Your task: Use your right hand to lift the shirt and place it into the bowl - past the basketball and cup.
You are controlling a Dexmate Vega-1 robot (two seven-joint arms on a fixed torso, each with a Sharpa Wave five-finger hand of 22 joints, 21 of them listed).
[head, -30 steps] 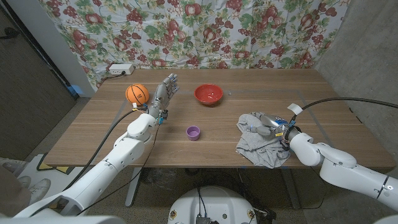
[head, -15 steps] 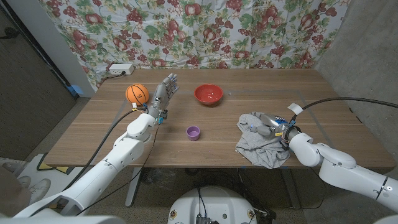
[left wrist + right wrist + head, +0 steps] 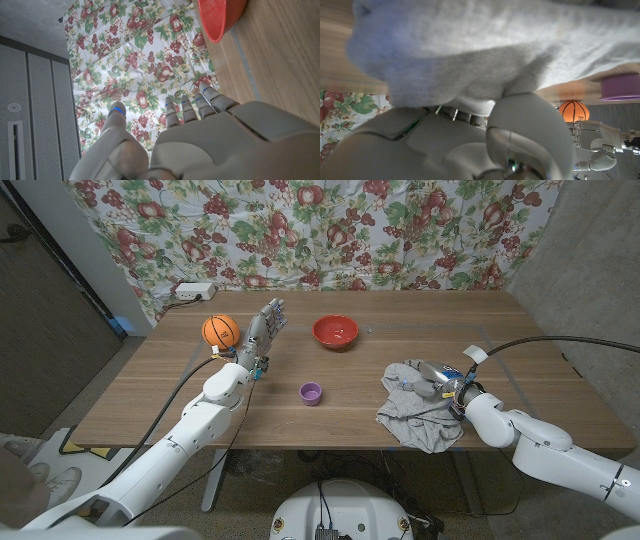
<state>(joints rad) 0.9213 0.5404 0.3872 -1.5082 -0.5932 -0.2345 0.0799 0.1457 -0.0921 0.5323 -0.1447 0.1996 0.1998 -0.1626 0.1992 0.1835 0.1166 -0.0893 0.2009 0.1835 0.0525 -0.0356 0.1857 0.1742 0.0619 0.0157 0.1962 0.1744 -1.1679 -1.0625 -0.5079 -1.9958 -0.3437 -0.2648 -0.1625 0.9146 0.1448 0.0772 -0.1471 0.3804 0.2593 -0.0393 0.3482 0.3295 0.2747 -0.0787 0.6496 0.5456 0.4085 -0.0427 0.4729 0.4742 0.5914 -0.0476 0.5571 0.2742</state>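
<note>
Fabric this soft and light will sag, so a bunched fistful near the middle suits best. The grey shirt (image 3: 418,405) lies crumpled at the table's near right; the right hand (image 3: 447,388) is on it, its fingers partly open.

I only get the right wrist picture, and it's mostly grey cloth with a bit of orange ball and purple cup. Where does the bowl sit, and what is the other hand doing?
Observer: The red bowl stands toward the table's far side, near the middle, beyond the purple cup.
Operator: And the ball?
Observer: The basketball sits left of the bowl, just beside the left hand.
Operator: Is that hand holding it?
Observer: No, the left hand is open, fingers pointing toward the floral cloth.
Operator: Has my hand got the shirt?
Observer: The right hand is on the shirt, which is crumpled on the table.
</note>
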